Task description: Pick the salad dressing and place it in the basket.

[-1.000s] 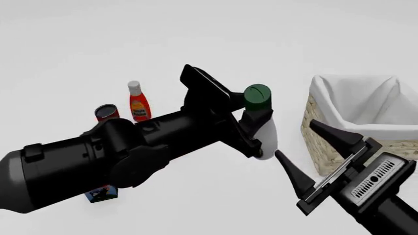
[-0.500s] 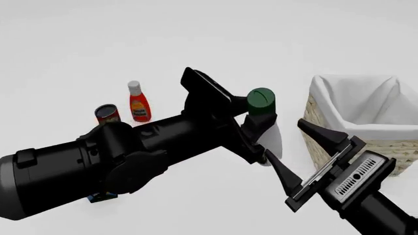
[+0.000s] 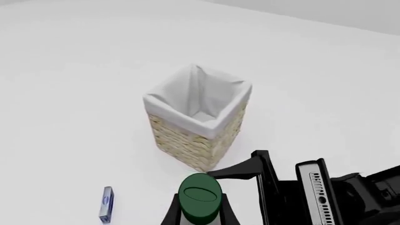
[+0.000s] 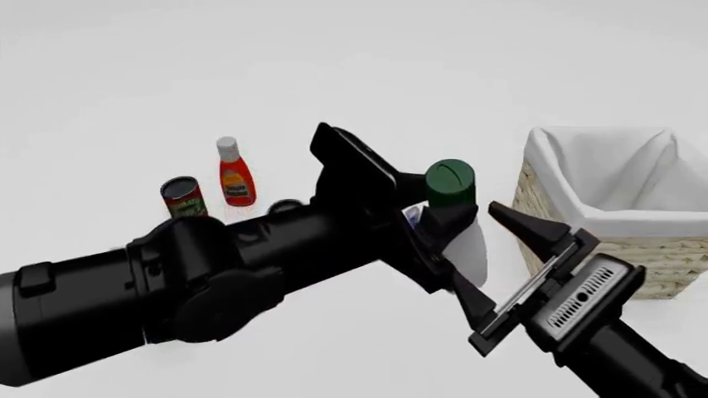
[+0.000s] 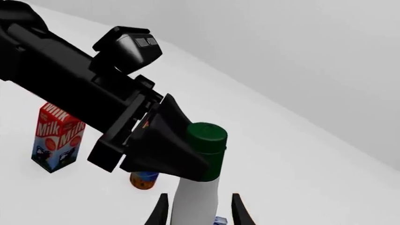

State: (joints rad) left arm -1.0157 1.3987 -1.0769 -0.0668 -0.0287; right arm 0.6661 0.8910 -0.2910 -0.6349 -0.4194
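Note:
The salad dressing (image 4: 449, 184), a white bottle with a dark green cap, is held upright in the air left of the basket (image 4: 553, 186). My left gripper (image 4: 435, 225) is shut on its narrow neck just under the cap. The left wrist view looks down on the cap (image 3: 200, 196), with the lined wicker basket (image 3: 194, 140) beyond it. My right gripper (image 4: 492, 257) is open beside the bottle's body. In the right wrist view its fingers (image 5: 161, 213) straddle the white body (image 5: 195, 201); I cannot tell whether they touch it.
A red bottle with a white cap (image 4: 235, 178) and a dark can (image 4: 182, 199) stand at the far left. A milk carton (image 5: 57, 136) and a small can (image 5: 144, 179) lie behind the left arm. A small blue box (image 3: 107, 210) lies on the table.
My left gripper has carried the bottle a little to the right, toward the basket. The right gripper has moved up and left until its open fingers flank the bottle's body.

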